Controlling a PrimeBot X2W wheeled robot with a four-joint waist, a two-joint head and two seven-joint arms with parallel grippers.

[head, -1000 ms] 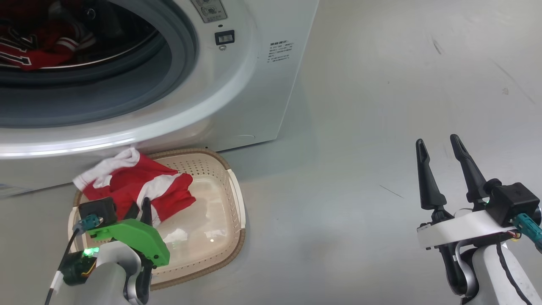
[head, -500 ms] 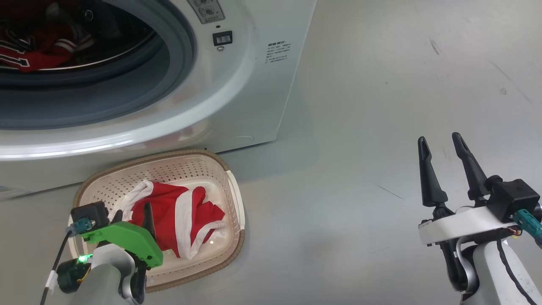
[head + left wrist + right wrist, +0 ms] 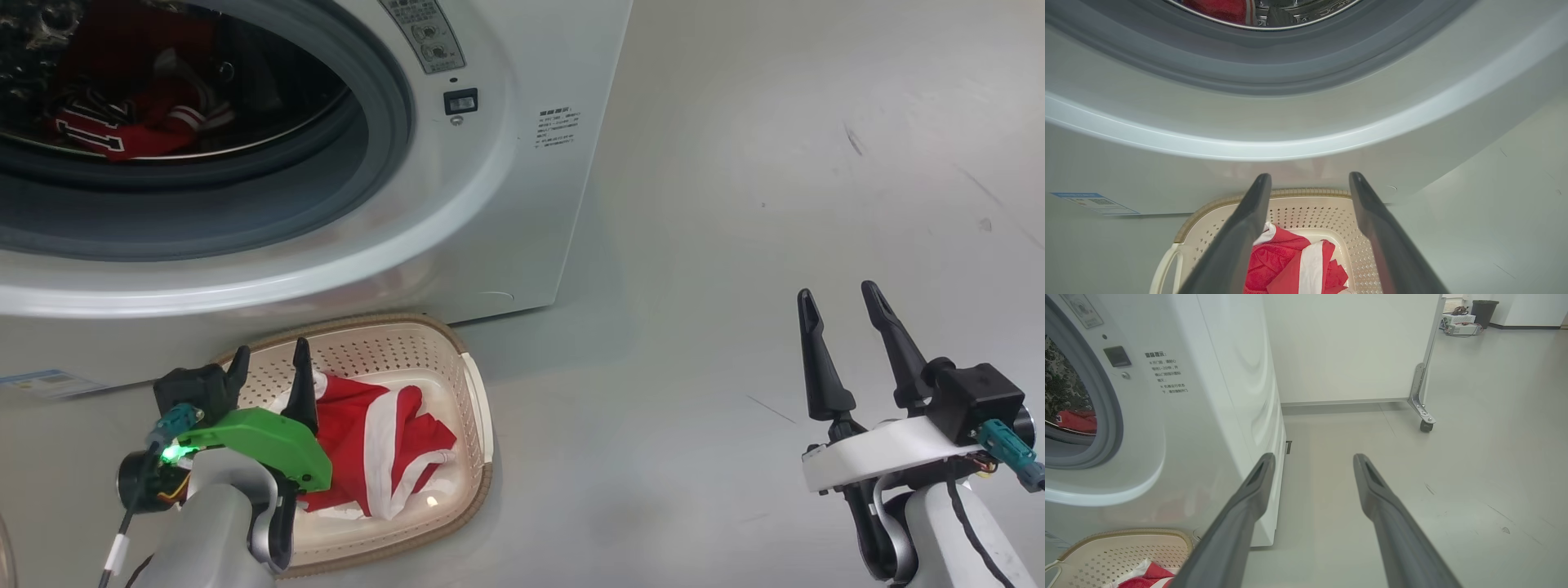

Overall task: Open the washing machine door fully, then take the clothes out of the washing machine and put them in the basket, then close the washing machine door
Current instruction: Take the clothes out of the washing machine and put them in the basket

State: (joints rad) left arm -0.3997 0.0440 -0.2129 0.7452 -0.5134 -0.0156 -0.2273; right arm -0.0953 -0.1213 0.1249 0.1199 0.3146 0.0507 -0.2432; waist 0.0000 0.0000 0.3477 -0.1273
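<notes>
The white washing machine (image 3: pixel 506 204) stands with its mouth uncovered; its door is out of view. Red clothes (image 3: pixel 122 135) with white lettering lie in the drum, and more of the red cloth (image 3: pixel 1216 6) peeks in the left wrist view. A red and white garment (image 3: pixel 384 457) lies in the cream basket (image 3: pixel 482 408) on the floor below the machine. My left gripper (image 3: pixel 271 359) hangs open over the basket's left part, nothing between its fingers (image 3: pixel 1249 220). My right gripper (image 3: pixel 837 296) is open and empty over bare floor to the right.
A blue label (image 3: pixel 1094 203) sits low on the machine's front. To the machine's right stretches grey floor (image 3: pixel 775 163). A white partition panel on a caster (image 3: pixel 1426 425) stands behind, with a dark bin (image 3: pixel 1486 308) far back.
My left gripper opened and let the red garment drop into the basket, then rose with its fingers pointing toward the machine. The head camera shifted slightly. The right arm stayed put.
</notes>
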